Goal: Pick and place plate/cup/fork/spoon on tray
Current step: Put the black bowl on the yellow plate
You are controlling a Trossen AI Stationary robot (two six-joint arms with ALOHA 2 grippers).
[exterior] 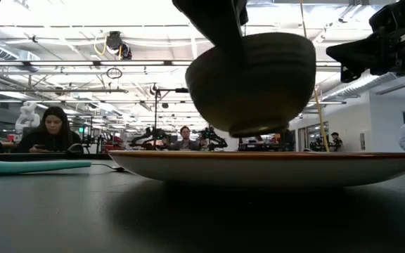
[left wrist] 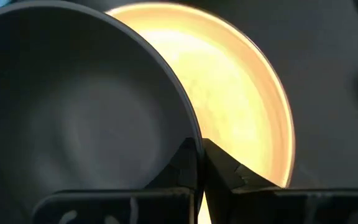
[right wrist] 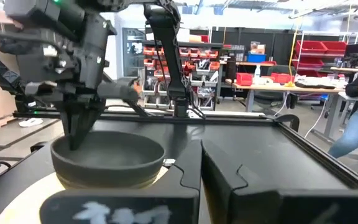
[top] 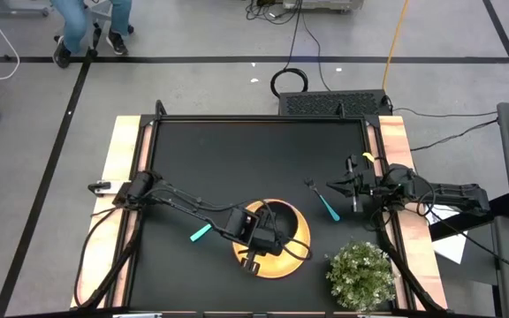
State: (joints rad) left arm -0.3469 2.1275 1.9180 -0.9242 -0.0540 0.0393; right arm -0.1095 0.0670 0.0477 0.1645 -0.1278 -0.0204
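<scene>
The dark grey cup hangs over the yellow tray, which lies flat near the table's front middle. My left gripper is shut on the cup. In the low view the cup is a little above the tray. The fork, with its teal handle and dark tines, lies on the table right of the tray. A teal handle left of the tray seems to be the spoon's; its head is hidden. My right gripper waits shut at the table's right side, beside the fork. My left gripper pinches the cup's rim, one finger inside the bowl and one outside. The fingers come from above, slanting down. The cup hangs below them, tilted and lifted clear of the tray.
A potted plant stands at the front right corner, close to the tray. Wooden side boards flank the black tabletop. People sit and stand in the room beyond the table.
</scene>
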